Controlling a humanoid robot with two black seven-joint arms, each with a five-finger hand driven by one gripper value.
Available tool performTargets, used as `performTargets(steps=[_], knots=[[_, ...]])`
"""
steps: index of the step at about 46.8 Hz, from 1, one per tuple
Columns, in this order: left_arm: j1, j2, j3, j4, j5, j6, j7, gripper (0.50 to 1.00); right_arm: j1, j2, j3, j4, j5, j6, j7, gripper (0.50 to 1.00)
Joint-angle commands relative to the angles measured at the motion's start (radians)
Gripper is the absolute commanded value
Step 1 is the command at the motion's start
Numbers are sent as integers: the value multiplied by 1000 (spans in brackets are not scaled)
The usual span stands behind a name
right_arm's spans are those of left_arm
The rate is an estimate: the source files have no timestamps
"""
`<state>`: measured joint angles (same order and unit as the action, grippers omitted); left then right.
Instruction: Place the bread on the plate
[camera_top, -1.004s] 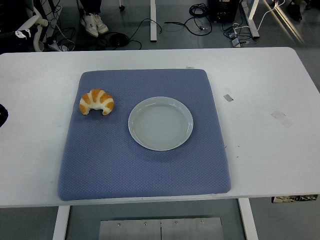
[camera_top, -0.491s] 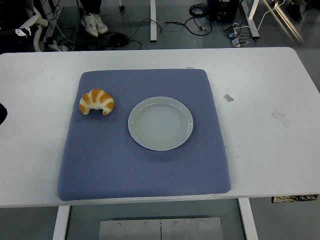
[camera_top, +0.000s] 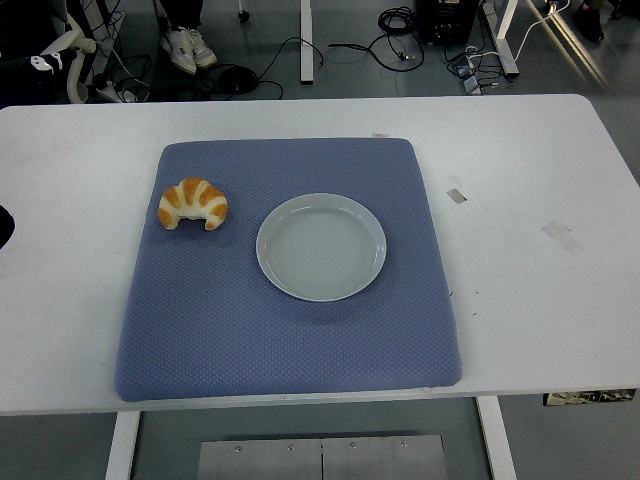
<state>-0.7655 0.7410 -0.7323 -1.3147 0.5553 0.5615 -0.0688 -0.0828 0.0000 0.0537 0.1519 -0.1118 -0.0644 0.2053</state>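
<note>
A croissant (camera_top: 193, 203), golden with pale stripes, lies on the left part of a blue mat (camera_top: 290, 330). To its right, about at the mat's middle, sits a pale round plate (camera_top: 321, 246) with nothing on it. A small black piece of my left arm (camera_top: 4, 227) shows at the left edge, over the white table and well left of the croissant. My right arm is out of view.
The mat lies on a white table (camera_top: 530, 300). Small bits of tape (camera_top: 560, 236) are stuck to the table on the right. Beyond the far edge are cables, table legs and a person's white shoes (camera_top: 188, 46) on the floor.
The black piece of my left arm has barely moved. The croissant and plate have not moved.
</note>
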Motion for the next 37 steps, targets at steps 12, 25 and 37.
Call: performTargets(steps=[12, 25, 37], knots=[[0, -5, -1, 0, 0, 1, 9, 980, 0, 0, 0, 0, 0, 0, 0, 1000], [-1, -5, -1, -5, 2, 1, 38, 980, 0, 0, 0, 0, 0, 0, 0, 1000], [-1, -5, 1, -5, 3, 0, 37, 980, 0, 0, 0, 0, 0, 0, 0, 1000]])
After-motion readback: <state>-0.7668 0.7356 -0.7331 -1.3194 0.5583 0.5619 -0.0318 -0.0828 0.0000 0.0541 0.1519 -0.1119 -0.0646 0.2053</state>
